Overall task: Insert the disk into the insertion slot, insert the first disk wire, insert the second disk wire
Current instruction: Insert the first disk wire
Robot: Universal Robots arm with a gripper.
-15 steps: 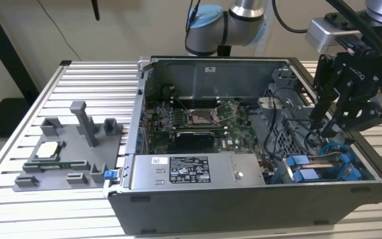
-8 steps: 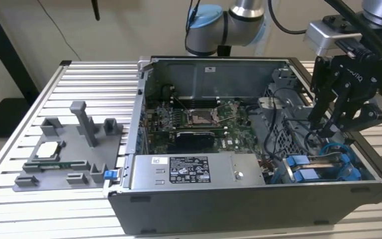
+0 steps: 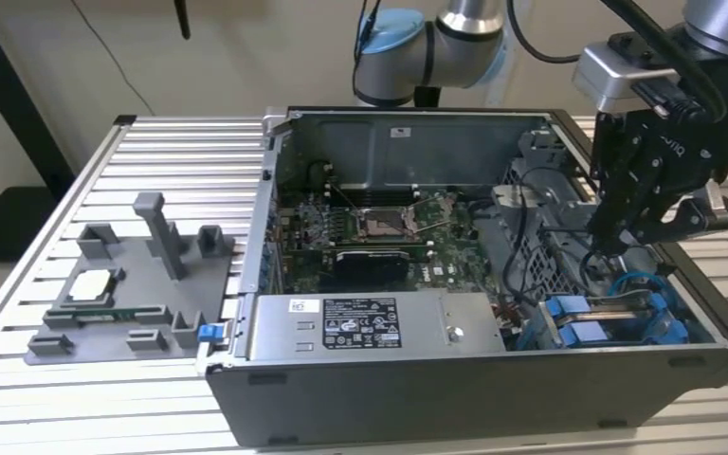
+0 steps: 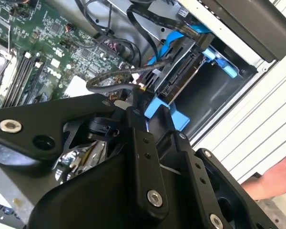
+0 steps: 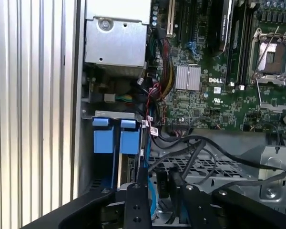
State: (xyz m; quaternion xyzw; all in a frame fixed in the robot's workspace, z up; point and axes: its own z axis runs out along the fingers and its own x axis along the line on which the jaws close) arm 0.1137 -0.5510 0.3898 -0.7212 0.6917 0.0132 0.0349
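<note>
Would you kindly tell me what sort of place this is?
Probably a robotics lab workbench: an open grey metal computer case sits on a ribbed aluminium table, beside a grey plastic parts fixture, near a silver-and-blue robot arm.

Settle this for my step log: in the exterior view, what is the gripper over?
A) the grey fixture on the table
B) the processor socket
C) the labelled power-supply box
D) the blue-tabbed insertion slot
D: the gripper hangs inside the open case at the exterior view's right, just above the insertion slot with its blue tabs, well away from the processor socket.
</note>
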